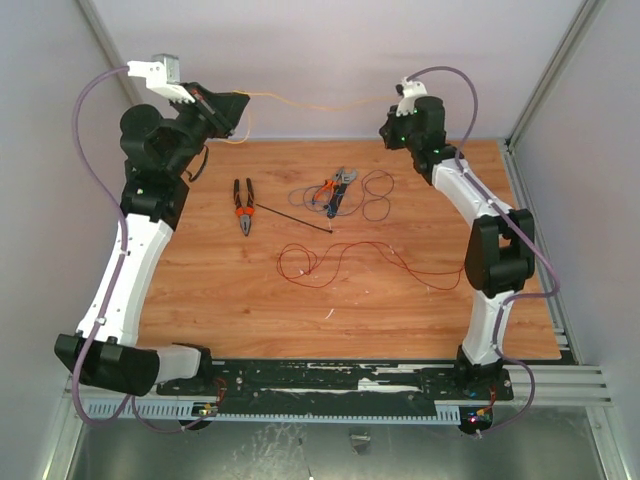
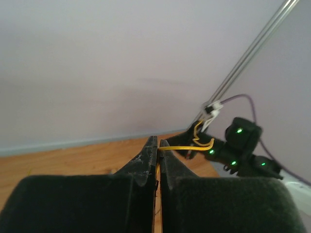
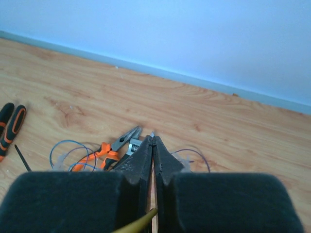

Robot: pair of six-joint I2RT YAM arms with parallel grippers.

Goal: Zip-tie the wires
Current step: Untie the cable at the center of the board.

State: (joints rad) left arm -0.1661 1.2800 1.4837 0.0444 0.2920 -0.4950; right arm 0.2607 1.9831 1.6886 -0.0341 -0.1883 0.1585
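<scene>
A thin yellow-orange wire [image 1: 310, 99] is stretched in the air along the back wall between my two grippers. My left gripper [image 1: 238, 112] is shut on one end; in the left wrist view the wire [image 2: 187, 147] leaves the closed tips of the left gripper [image 2: 158, 143] towards the right arm. My right gripper [image 1: 398, 104] is shut on the other end, and the wire [image 3: 141, 223] enters the closed right gripper [image 3: 153, 138] low down. More wires lie on the table: a red loop [image 1: 330, 262] and blue-purple loops [image 1: 372, 195]. The black zip tie [image 1: 293, 218] lies flat between them.
Black-and-orange pliers [image 1: 243, 205] lie left of the zip tie. Orange-handled pliers and a small wrench [image 1: 335, 188] sit in the blue-purple loops, also seen below the right gripper as pliers [image 3: 109, 150]. Walls close the wooden table [image 1: 220, 300] at back and sides.
</scene>
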